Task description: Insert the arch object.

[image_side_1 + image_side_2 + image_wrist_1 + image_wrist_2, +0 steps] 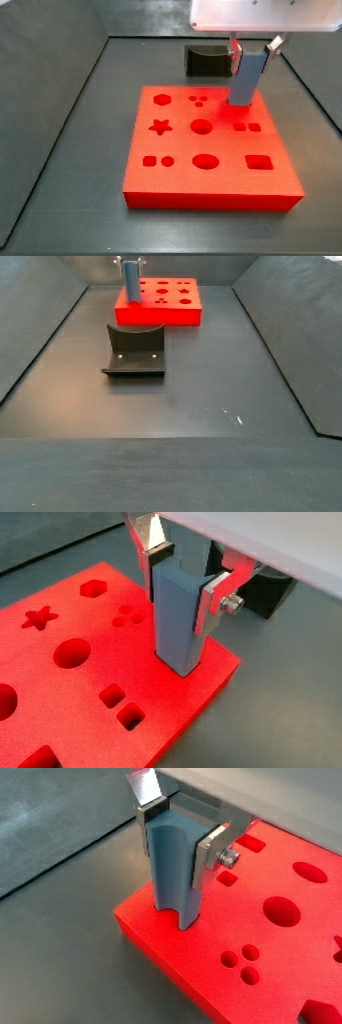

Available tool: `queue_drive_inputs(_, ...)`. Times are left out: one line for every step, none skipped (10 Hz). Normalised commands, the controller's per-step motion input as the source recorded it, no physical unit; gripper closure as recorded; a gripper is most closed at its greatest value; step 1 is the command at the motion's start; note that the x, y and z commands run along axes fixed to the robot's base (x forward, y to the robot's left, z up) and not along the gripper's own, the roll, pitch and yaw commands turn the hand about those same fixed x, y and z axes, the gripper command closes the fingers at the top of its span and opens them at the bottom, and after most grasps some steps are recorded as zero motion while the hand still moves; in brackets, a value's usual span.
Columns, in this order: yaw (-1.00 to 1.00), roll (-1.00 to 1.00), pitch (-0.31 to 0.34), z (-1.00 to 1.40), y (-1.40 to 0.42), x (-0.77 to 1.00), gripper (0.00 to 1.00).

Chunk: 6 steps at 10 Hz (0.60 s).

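The arch object [178,622] is a tall blue-grey piece with a curved notch at its lower end [171,868]. My gripper [187,577] is shut on its upper part and holds it upright. Both silver fingers [211,848] press on its sides. Its lower end meets the top of the red block [80,662] near a corner [267,948]. It sits in a hole. In one side view the piece [245,80] stands at the block's [201,150] far right part, under the gripper [251,50]. It also shows small in a side view [131,278].
The red block has several cut-out holes: a star [39,617], a hexagon [92,588], round holes [71,653] and squares [130,718]. The dark fixture [134,351] stands on the grey floor beside the block, also seen behind it [207,58]. Dark walls ring the floor.
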Motion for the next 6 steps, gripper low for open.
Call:
queue_drive_inputs(0.00,0.00,-0.071,-0.28,0.00,0.00,1.00)
queue_drive_inputs(0.00,0.05,-0.097,-0.40,0.00,-0.03,1.00)
queue_drive_inputs(0.00,0.09,-0.076,-0.48,-0.01,0.00,1.00)
queue_drive_inputs(0.00,0.10,-0.046,-0.51,-0.02,0.00,1.00)
queue_drive_inputs(0.00,0.12,-0.013,-0.55,-0.03,0.00,1.00)
queue_drive_inputs(0.00,0.15,-0.016,-0.62,-0.03,0.02,1.00)
